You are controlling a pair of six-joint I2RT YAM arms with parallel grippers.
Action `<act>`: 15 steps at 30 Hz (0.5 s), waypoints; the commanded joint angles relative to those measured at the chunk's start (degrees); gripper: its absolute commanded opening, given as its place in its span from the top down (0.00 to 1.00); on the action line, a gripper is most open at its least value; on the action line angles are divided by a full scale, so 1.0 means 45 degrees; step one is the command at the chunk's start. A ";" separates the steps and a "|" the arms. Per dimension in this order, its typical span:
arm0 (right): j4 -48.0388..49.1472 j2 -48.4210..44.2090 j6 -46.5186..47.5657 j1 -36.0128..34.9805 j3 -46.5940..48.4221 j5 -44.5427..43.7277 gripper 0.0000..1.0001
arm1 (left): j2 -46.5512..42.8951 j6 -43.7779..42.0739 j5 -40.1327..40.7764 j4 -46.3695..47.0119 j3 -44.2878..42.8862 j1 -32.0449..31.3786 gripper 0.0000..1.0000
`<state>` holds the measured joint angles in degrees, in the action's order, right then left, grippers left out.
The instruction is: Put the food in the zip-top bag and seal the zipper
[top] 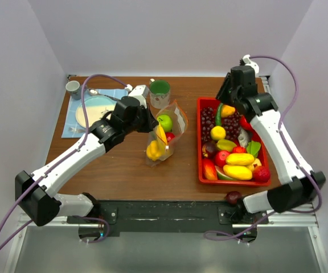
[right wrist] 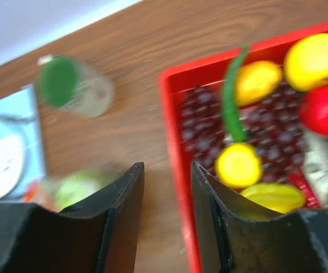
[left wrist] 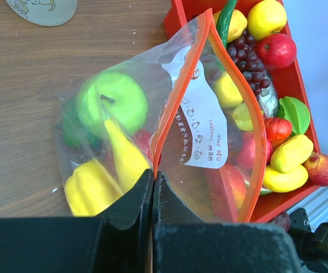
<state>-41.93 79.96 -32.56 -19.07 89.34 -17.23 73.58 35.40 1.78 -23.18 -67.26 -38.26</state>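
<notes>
We see left claw pinching orange-red zipper strip of clear crinkly zip-top bag, part-filled on wooden table; right claw spread, empty, over red plastic tray. Pinch may slip, mouth collapses.

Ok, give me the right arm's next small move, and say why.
Probably lower the right gripper onto the round yellow fruit in the red tray and close on it. That gripper is open and empty above the tray's edge, which is full of food, while the left gripper pinches the zip-top bag at its zipper, mouth gaping.
</notes>
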 commanded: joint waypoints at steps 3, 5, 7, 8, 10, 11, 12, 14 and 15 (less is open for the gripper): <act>0.3513 0.3418 0.1160 0.1325 -0.0285 0.0490 0.64 | -0.0336 0.0044 0.0014 0.0425 -0.0403 0.0104 1.00; 0.3887 0.4450 0.1141 0.1600 0.0163 0.0646 0.65 | -0.0433 0.0025 0.0014 0.0347 -0.0423 0.0123 1.00; 0.4317 0.5020 0.1199 0.1796 0.0399 0.0491 0.65 | -0.0511 0.0005 0.0073 0.0288 -0.0423 0.0123 1.00; 0.4299 0.5255 0.1257 0.1835 0.0691 0.0374 0.66 | -0.0570 -0.0014 0.0112 0.0230 -0.0423 0.0123 1.00; 0.4220 0.5823 0.1492 0.1972 0.0830 0.0217 0.66 | -0.0648 -0.0034 0.0151 0.0093 -0.0404 0.0123 1.00; 0.4221 0.5940 0.1589 0.2030 0.0811 -0.0015 0.66 | -0.0706 -0.0034 0.0209 0.0092 -0.0365 0.0123 1.00; 0.4317 0.6115 0.1648 0.2127 0.0733 -0.0018 0.66 | -0.0726 -0.0034 0.0248 0.0073 -0.0345 0.0123 1.00; 0.4551 0.6253 0.1784 0.2284 0.0577 0.0060 0.66 | -0.0707 -0.0054 0.0229 0.0034 -0.0345 0.0123 1.00; 0.4707 0.6389 0.1843 0.2304 0.0480 0.0080 0.66 | -0.0707 -0.0054 0.0229 0.0072 -0.0345 0.0123 1.00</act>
<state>-26.17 109.86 -26.68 -9.58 89.12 -15.55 72.34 35.38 2.02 -23.92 -67.26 -38.24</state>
